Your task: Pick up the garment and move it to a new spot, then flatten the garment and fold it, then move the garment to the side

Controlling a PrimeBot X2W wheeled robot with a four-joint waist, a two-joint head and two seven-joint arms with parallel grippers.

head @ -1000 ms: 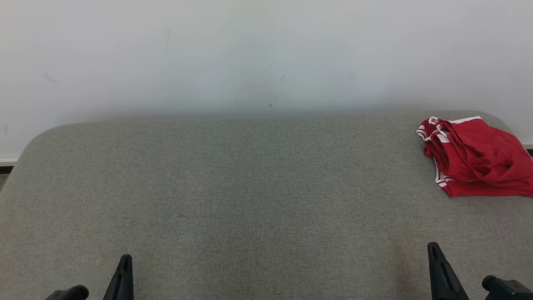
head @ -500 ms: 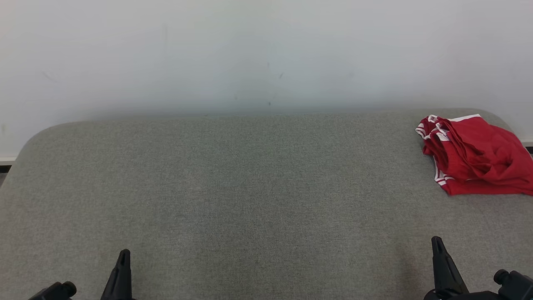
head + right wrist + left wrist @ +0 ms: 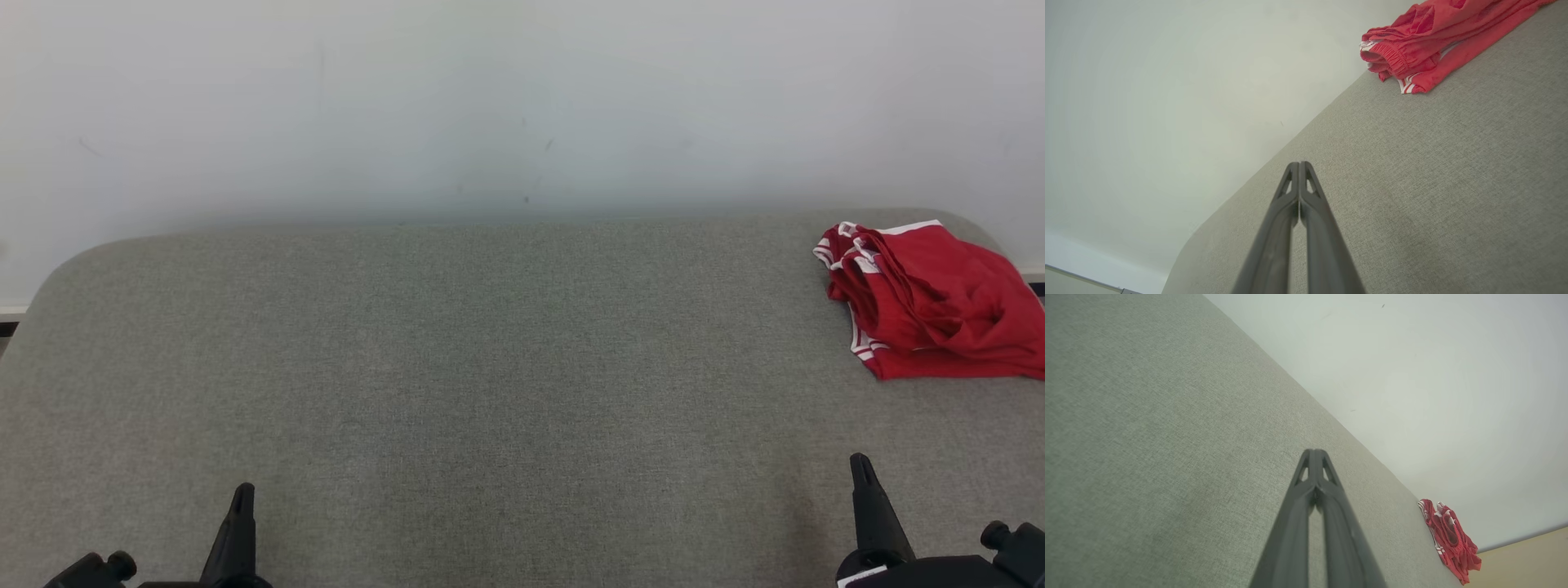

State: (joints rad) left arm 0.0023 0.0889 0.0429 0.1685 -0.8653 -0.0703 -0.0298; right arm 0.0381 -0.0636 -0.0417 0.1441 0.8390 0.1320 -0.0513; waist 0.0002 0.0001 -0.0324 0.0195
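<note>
red garment lies bunched at grey fabric surface's far right corner.

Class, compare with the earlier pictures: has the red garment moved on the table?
No. The red garment keeps its place by the far right corner of the table; the whole view shifted slightly.

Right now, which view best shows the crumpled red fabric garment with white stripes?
The head view: the crumpled red garment lies almost whole, seen from above. The right wrist view shows it closer but cropped; the left wrist view, small and distant.
</note>
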